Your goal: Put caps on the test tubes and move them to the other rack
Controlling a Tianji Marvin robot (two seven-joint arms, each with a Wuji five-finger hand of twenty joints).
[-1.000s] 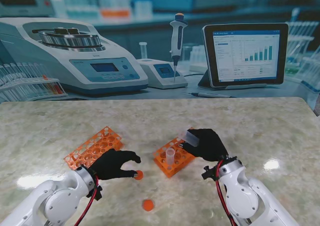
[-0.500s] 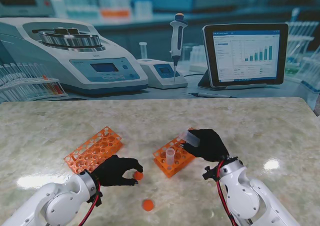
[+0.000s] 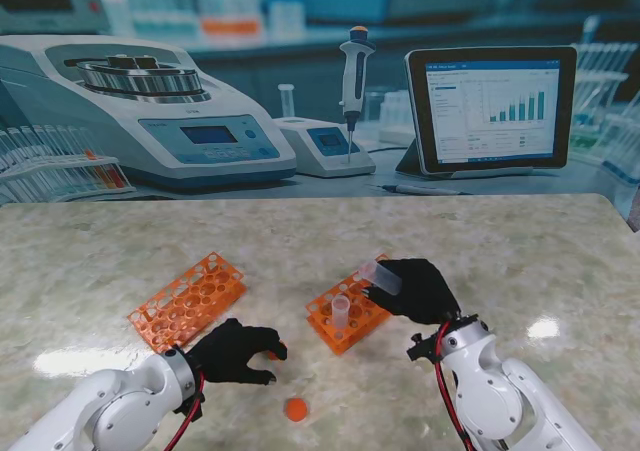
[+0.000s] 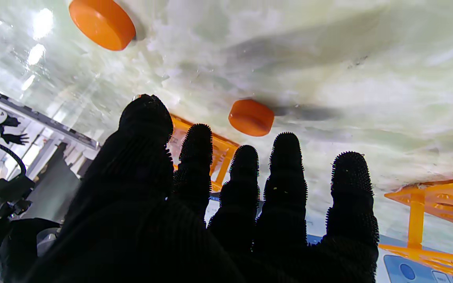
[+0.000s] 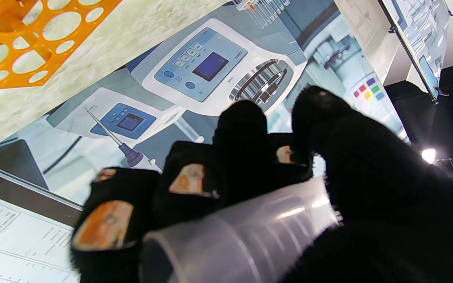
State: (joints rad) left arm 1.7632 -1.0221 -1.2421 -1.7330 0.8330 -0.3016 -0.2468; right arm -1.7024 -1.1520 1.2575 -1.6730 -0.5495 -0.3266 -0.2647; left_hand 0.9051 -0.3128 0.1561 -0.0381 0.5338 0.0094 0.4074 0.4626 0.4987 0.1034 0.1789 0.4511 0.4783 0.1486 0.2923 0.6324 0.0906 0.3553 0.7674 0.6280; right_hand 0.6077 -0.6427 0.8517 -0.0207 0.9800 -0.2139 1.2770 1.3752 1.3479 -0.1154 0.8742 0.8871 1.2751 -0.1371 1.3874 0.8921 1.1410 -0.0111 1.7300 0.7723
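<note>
Test tube number one sits in my right hand. My fingers are wrapped around it. It is clear plastic, it has no cap, and it leans over with its open end pointing to my left. I hold it just over the far right corner of the small orange rack. In my right wrist view the tube lies across my palm under my curled fingers.

One more clear tube stands up straight in that small rack. It has no cap on it.

My left hand is low over the table, palm down, with the fingers spread a bit. One orange cap peeks out right at my fingertips, but I cannot tell if I am pinching it. In my left wrist view that cap lies on the table just past my fingertips, and I see no finger on it.

A second orange cap lies alone on the table, nearer to me and a little to the right of my left hand.

The long orange rack is just past my left hand, farther from me. All its holes look empty.
</note>
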